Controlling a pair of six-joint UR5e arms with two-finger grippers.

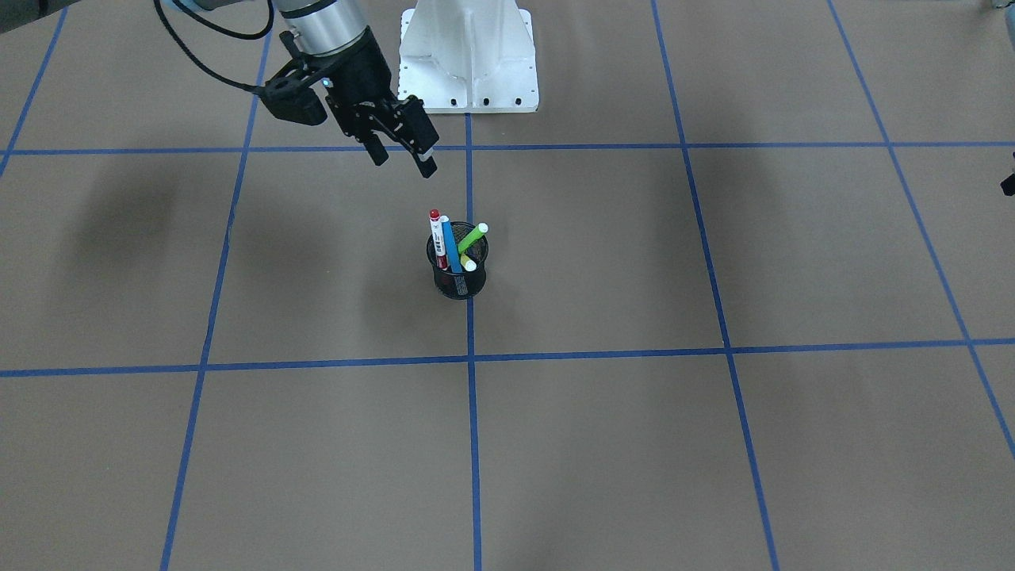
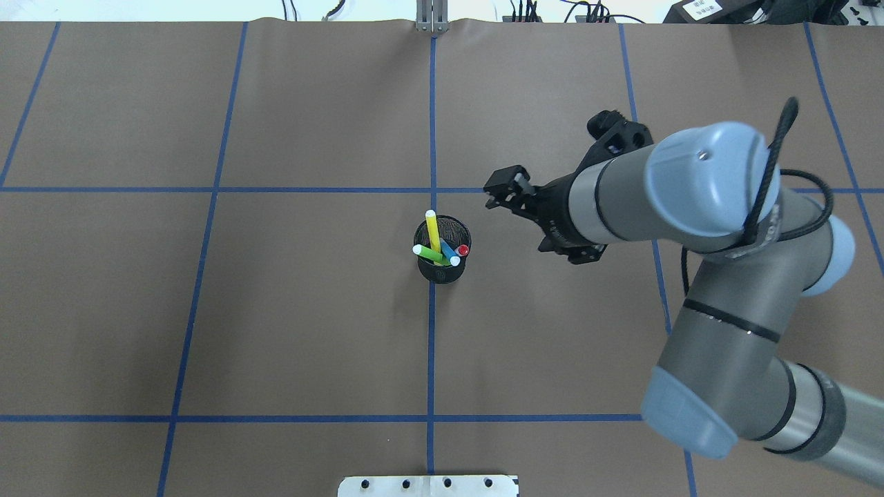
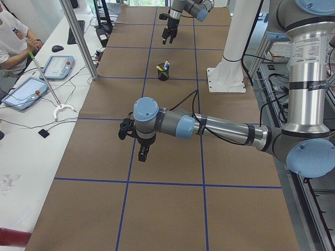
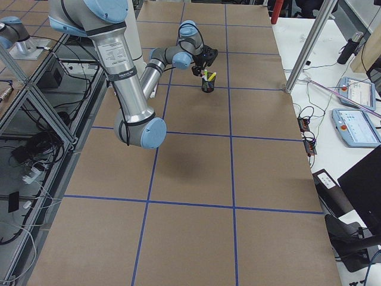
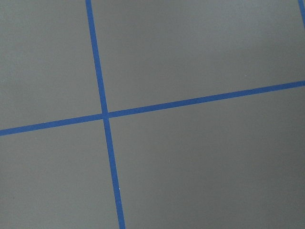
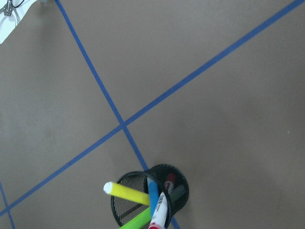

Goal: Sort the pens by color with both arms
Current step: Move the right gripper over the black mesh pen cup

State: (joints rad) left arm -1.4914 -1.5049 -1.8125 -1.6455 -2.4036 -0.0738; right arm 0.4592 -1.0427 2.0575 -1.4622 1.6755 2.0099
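The right gripper (image 1: 404, 159) is held open and empty, above and just short of the cup (image 1: 460, 283), apparently for a first pick. All four pens (image 6: 153, 194) are seen standing in it: red pen (image 1: 436, 236), blue pen (image 1: 452, 250), green pen (image 1: 473, 236), yellow pen (image 2: 433, 233). The left gripper (image 3: 142, 154) is held well apart over bare worktop (image 1: 634, 444); its opening cannot be told.

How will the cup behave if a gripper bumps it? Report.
The cup would probably tip easily: it is narrow, and the pens lean out well above its rim. Its mesh wall suggests it is light, so a low push may just slide it.
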